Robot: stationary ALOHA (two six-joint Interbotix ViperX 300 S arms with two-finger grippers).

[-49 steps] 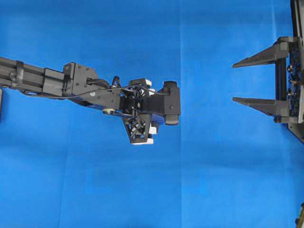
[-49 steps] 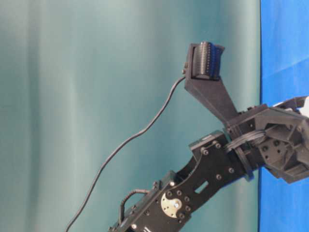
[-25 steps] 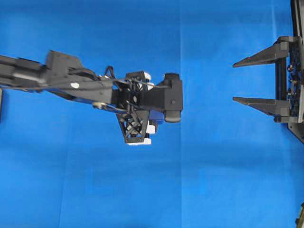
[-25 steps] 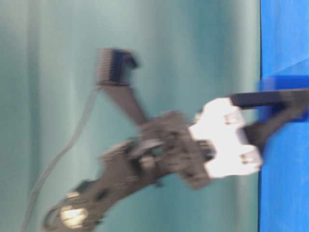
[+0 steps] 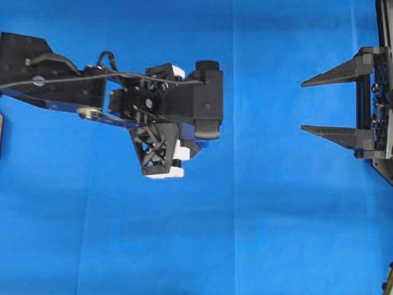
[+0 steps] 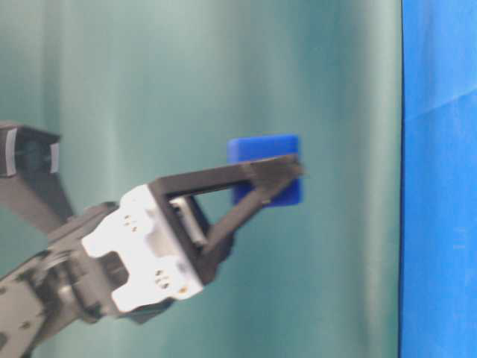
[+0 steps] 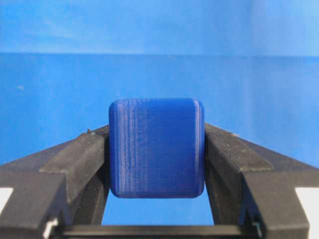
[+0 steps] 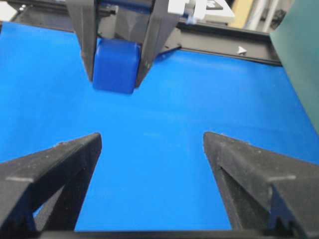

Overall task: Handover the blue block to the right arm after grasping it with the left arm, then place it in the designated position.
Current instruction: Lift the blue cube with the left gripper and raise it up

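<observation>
Between the two black fingers of the left gripper (image 7: pixel 156 164) sits the blue block (image 7: pixel 156 147), pinched on its two opposite side faces, as the left wrist view shows plainly. The table-level view shows the same hold from the side: the block (image 6: pixel 266 168) rides at the very tips of the fingers, lifted clear of the blue cloth (image 5: pixel 258 233), with its upper part standing proud of them. The left arm (image 5: pixel 55 80) reaches in from the left edge of the overhead view, and its bulk hides most of the block there.

The block looks like a small, rigid plastic cube with rounded edges and fine ridges on its faces. It is probably light and stiff, so it should not deform under pressure, but its smooth faces and the shallow tip-hold suggest it could twist or slip if bumped.

The right gripper (image 5: pixel 319 104) rests at the right edge of the overhead view, well apart from the left one, its fingers spread wide with nothing between them. From its own wrist camera the block (image 8: pixel 114 65) appears ahead and to the left of its centre line, held by the other arm's fingers.

For the handover, the free faces are the ones to take: those not covered by the left fingers, most likely the exposed portion beyond the fingertips. The right fingers would need to close squarely on flat faces, not on the rounded corners.
</observation>
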